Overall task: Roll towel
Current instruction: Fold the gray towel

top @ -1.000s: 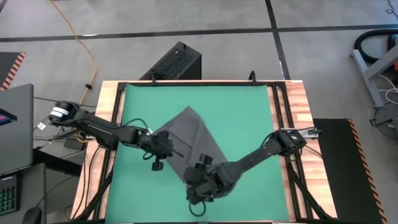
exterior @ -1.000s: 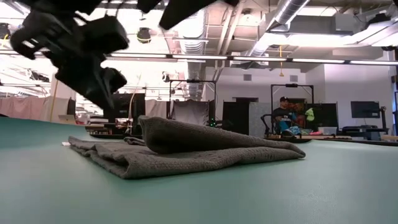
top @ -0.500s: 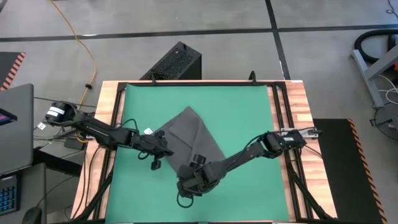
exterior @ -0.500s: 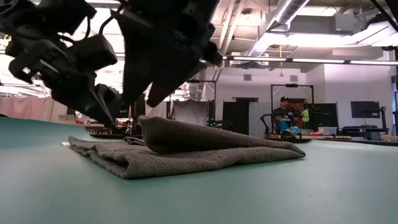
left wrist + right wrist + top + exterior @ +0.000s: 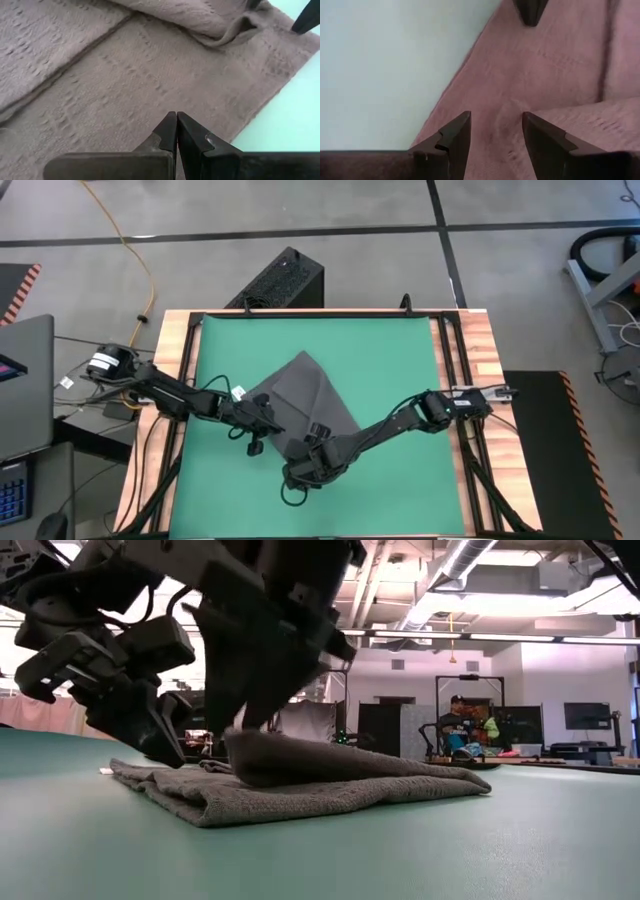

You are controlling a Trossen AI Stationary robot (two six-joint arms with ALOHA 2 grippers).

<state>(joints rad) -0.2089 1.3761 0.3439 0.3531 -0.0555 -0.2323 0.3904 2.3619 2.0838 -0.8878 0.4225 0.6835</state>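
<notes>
While the towel (image 5: 305, 405) lies folded on the green mat (image 5: 380, 360) near the middle of the counter (image 5: 480, 340), both arms are gathered at its near edge, so the step in hand looks like the start of the roll itself. In the low view the cloth shows as a flat lower layer with a thicker fold lying over it.

At that near edge the right end effector (image 5: 298, 472) sits low with its fingers (image 5: 451, 137) spread apart; the right wrist view shows them straddling cloth beside the towel's border, with bare mat just to one side. They hold nothing yet. From the other side the left end effector (image 5: 262, 420) comes in with its fingers (image 5: 172, 131) pressed together, empty, their tips pointing down at the flat layer of cloth, touching it or very nearly; I cannot tell which. The low view shows both hanging close together over the fold's raised end.

As I judge it, the next move calls for the right end effector to close on the edge beneath it and turn that edge over onto the cloth, while the left one pins the layer so the towel does not slide across the mat. The grip needs to catch every layer, or the roll will start loose.
</notes>
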